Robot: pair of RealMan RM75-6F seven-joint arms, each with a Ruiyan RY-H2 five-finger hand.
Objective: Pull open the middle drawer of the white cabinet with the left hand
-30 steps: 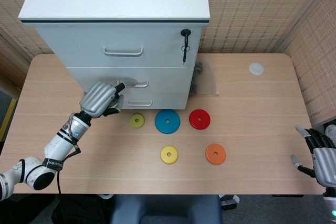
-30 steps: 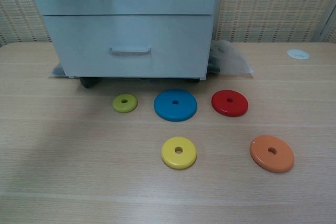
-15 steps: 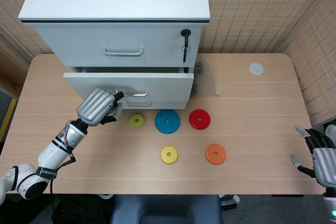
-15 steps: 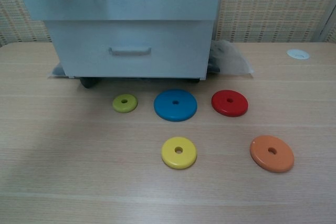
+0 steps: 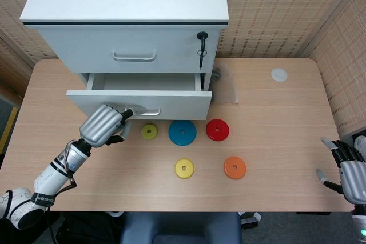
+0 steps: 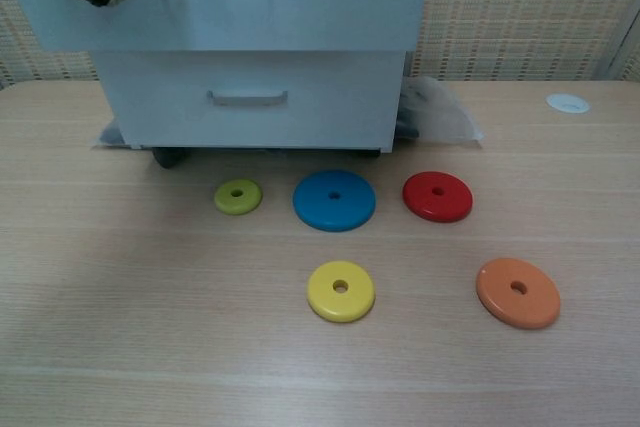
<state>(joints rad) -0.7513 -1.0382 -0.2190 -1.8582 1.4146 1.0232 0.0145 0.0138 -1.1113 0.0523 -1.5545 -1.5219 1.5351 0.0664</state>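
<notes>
A pale wooden table (image 5: 274,130) stands against woven beige wall panels, with the white cabinet (image 5: 128,38) at the upper left of the head view. Its middle drawer (image 5: 140,102) stands pulled out in front of the top drawer, its inside showing behind the front panel. The left hand (image 5: 103,125) sits at centre left, fingers curled around the drawer handle (image 5: 140,110) and gripping it. The right hand (image 5: 350,170) rests at the lower right edge, fingers apart and holding nothing. Below the drawer lie a small olive disc (image 5: 149,132), a blue disc (image 5: 182,132) and a red disc (image 5: 217,130); nearer the bottom are a yellow disc (image 5: 184,168) and an orange disc (image 5: 235,167). A white cap (image 5: 278,74) sits at upper right.
</notes>
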